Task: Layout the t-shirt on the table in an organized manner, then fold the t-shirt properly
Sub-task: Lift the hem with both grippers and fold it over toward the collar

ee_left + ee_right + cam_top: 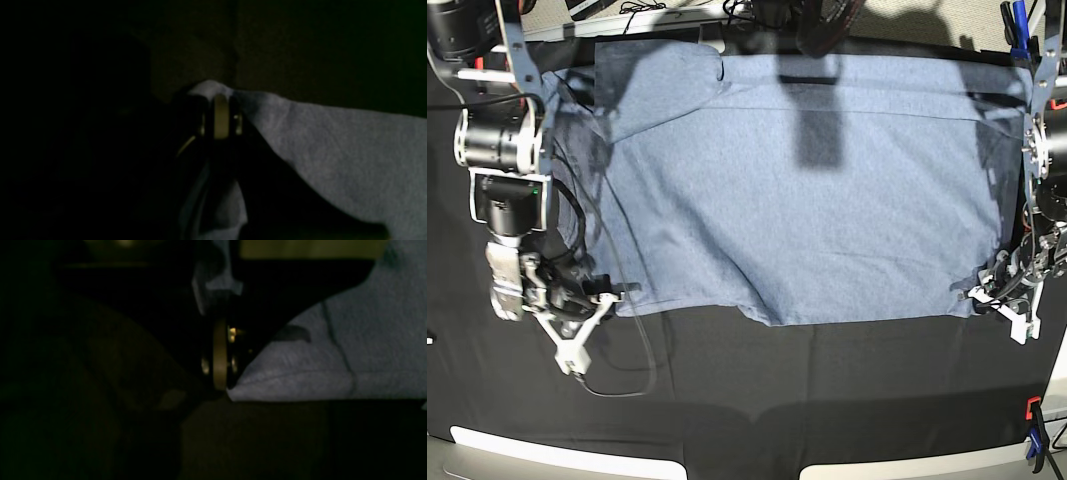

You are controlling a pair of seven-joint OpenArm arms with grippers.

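From the base view the t-shirt (807, 190) lies spread flat across the far half of the table (757, 390), plain side up, its near hem running roughly straight between the two arms. No lettering shows on it, only a soft blue-grey heather with a few long creases near the far edge and shadows falling over its middle. The right gripper (612, 292) sits at the near corner on that view's left, the left gripper (987, 293) at the near corner on the right.

The wrist views are dim but give what the overhead cannot. In the left wrist view the left gripper (220, 100) has its jaws pinched together on a small peak of t-shirt (333, 153) cloth, the fabric sloping away from it. In the right wrist view the right gripper (222, 386) is closed tight at the folded hem of the t-shirt (300, 380), whose corner meets the fingertips just above the dark table (267, 440).

A red and blue clamp (1034, 435) grips the table edge near the front.
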